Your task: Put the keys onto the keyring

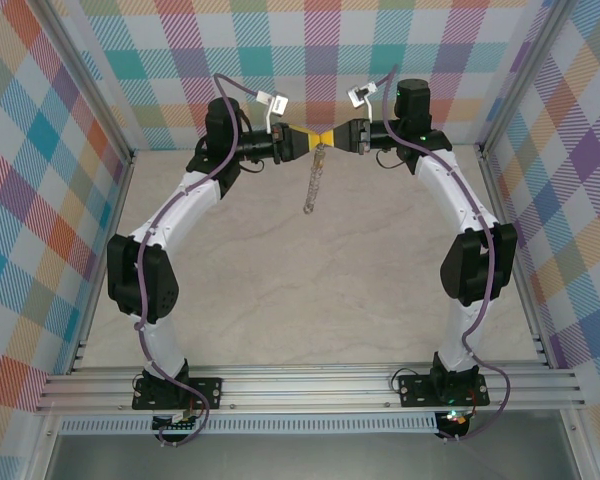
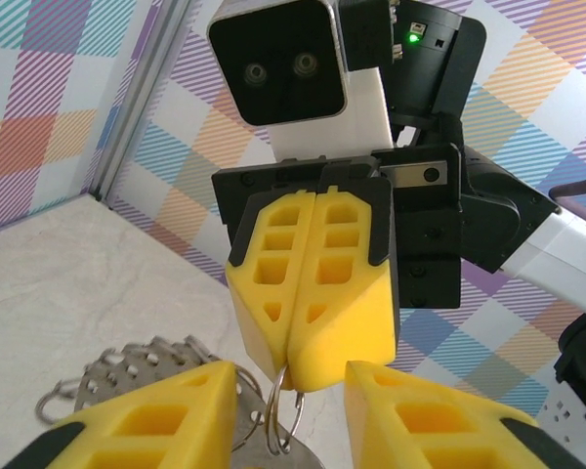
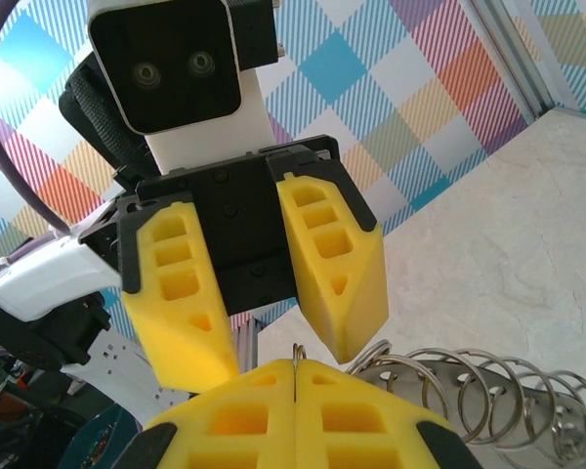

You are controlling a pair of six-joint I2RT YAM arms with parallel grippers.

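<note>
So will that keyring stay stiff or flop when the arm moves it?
Probably floppy: the keyring hangs limp below the shut right gripper. Its many loose loops would likely swing. The thin metal may twist in that grip.

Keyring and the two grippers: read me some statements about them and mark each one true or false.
1. The right gripper is shut on the keyring. True.
2. The left gripper has its fingers pressed together. False: they stand apart.
3. The keyring lies flat on the table. False: it hangs down from where the grippers meet.
4. The grippers face each other tip to tip over the far side of the table. True.
</note>
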